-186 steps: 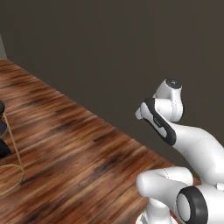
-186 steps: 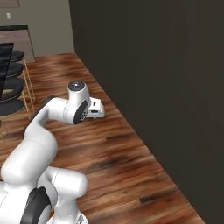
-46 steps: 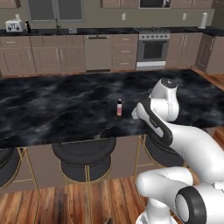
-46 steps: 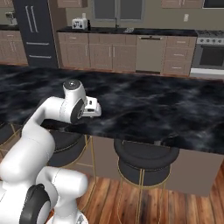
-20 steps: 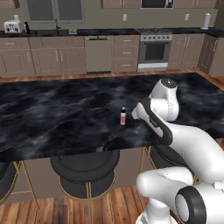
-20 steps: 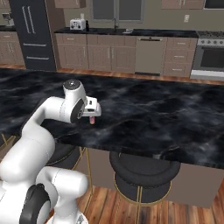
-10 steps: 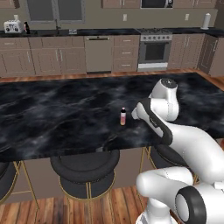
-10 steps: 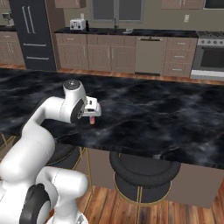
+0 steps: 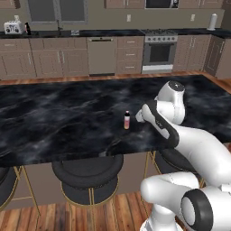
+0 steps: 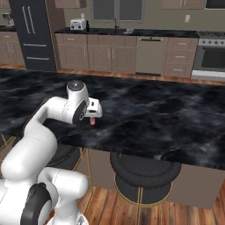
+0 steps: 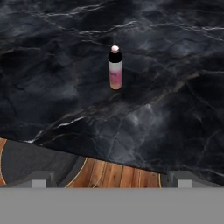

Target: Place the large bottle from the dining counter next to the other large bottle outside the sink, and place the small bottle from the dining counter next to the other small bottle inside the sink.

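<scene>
Gripper (image 11: 109, 179), jaws wide, should advance to the small bottle (image 11: 115, 68) ahead, apparently upright, and close around its body.

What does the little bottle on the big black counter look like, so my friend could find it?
Start at the long black marble dining counter with white veins and round black stools under its edge. Near that front edge, just ahead of the white robot arm, stands one small bottle. It is upright, with a pale upper band, a pink-to-orange lower body and a dark neck, the one bright spot on the dark stone around it.
</scene>
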You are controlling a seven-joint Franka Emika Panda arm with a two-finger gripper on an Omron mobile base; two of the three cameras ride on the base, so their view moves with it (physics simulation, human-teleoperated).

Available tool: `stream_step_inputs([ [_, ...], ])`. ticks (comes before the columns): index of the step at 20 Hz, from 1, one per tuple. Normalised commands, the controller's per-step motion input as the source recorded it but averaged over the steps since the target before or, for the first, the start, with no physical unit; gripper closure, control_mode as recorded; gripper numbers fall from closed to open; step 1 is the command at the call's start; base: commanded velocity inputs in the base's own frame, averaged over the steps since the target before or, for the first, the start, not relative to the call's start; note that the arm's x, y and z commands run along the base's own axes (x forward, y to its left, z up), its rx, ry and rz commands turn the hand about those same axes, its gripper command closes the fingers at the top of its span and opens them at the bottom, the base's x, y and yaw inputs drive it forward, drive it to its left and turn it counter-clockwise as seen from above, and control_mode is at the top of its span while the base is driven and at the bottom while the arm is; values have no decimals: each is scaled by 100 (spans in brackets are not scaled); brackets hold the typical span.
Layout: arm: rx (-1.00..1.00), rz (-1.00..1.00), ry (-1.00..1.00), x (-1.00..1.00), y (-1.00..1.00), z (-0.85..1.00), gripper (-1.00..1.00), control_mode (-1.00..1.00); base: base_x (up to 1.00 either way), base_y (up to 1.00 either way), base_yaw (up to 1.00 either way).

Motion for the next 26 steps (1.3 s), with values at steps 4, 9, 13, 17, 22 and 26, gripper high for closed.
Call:
stream_step_inputs([
  [4, 0, 0, 0, 17, 3, -4, -100, -100, 0, 0, 0],
  [9, 0, 0, 0, 8, 13, -7, -100, -100, 0, 0, 0],
  [13, 0, 0, 0, 4, 19, -6, -100, -100, 0, 0, 0],
  [17, 0, 0, 0, 2, 12, -4, -100, -100, 0, 0, 0],
  [22, 0, 0, 0, 2, 7, -1, -100, -100, 0, 0, 0],
  [26, 0, 0, 0, 9, 1, 0, -100, -100, 0, 0, 0],
])
